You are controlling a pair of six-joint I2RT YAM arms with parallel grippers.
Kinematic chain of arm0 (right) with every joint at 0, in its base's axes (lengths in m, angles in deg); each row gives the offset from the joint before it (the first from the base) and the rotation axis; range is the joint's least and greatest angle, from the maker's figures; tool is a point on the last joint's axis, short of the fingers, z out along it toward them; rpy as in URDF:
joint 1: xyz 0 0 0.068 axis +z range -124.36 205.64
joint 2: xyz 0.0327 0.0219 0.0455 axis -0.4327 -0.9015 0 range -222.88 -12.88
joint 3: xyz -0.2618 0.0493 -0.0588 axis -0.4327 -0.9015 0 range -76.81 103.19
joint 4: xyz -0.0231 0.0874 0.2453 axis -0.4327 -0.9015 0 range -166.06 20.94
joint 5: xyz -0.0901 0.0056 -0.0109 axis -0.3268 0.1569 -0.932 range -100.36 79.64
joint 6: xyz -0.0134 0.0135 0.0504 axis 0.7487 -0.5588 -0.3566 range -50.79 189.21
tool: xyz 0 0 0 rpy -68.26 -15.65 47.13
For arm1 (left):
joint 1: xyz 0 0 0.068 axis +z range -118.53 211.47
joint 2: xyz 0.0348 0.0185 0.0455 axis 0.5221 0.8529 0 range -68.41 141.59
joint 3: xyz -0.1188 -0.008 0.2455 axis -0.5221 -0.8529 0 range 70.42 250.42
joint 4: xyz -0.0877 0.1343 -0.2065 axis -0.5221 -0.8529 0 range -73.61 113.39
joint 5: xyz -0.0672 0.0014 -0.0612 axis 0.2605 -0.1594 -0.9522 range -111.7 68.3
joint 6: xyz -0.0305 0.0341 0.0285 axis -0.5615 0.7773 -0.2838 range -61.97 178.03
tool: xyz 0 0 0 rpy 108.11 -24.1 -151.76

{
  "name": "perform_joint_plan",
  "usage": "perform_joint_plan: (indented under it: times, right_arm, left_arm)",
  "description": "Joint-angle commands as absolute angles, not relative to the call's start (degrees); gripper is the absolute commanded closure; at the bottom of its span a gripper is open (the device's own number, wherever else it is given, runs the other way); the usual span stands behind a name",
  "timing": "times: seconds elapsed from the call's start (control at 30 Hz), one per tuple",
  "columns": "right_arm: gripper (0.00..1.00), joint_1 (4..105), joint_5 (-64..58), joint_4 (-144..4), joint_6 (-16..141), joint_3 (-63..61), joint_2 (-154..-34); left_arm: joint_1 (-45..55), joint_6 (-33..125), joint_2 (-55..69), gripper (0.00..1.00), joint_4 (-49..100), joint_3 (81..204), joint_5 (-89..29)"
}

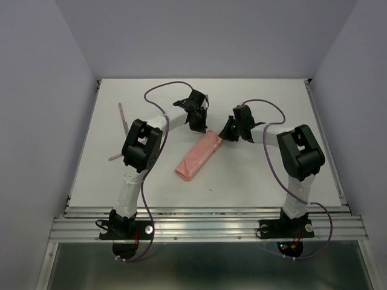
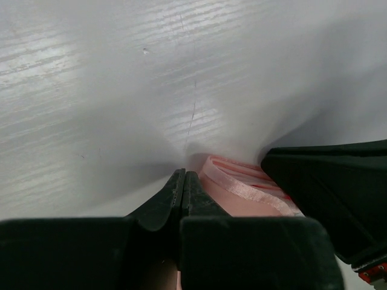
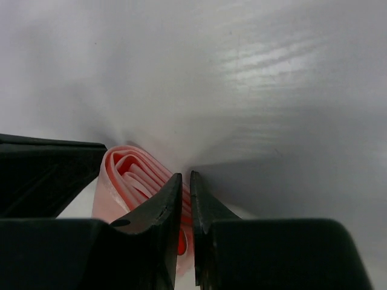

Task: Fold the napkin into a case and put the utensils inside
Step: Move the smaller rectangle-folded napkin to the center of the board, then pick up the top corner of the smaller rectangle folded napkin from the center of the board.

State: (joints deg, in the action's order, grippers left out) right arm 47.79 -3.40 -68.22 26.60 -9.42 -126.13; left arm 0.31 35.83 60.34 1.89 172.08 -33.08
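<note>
Lying at the far left of the white table [image 1: 272, 175], two thin pale pink utensils [image 1: 121, 113] rest apart from one another. One is a slim stick pointing away from the arm bases. The other is a shorter sliver nearer the front, partly hidden behind the left arm's elbow. Both are well apart from the napkin [image 1: 196, 157].

Further right, the left arm reaches towards the middle of the table and its left gripper [image 1: 200, 128] points down at the far end of the cloth. In the left wrist view its fingers [image 2: 172, 193] are pressed flat together with no gap. The hemmed edge of the pink cloth [image 2: 239, 181] lies just beside them on the right. Whether any cloth is caught between them I cannot tell.

The napkin sits at the centre as a long, narrow folded strip, running diagonally from near left to far right, flat on the table.

At its far right end the right gripper [image 1: 223, 137] comes in from the other side, close to the left one. In the right wrist view its fingers [image 3: 160, 205] are nearly closed, with only a thin slit between them. Pink cloth shows low in that slit, and the looped layers of the fold [image 3: 130, 172] open just to the left, so this gripper pinches the napkin's end.
</note>
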Motion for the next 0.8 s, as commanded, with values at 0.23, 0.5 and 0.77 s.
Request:
perform_joint_plan:
  times: [0.23, 0.5, 0.77]
  right_arm:
    - [0.7, 45.42, -20.71, -76.88, 27.47, -14.49, -112.57]
    - [0.57, 37.78, -20.82, -76.88, 29.4, -26.09, -102.44]
    - [0.45, 37.77, -18.97, -77.23, 30.19, -33.56, -98.13]
  left_arm:
    - [-1.13, 42.38, 51.22, 0.47, -5.78, 175.97, -22.52]
    - [-9.82, 41.86, 42.42, 0.34, -4.48, 167.28, -8.09]
    - [-15.55, 43.52, 44.17, 0.23, 1.06, 166.3, -6.15]
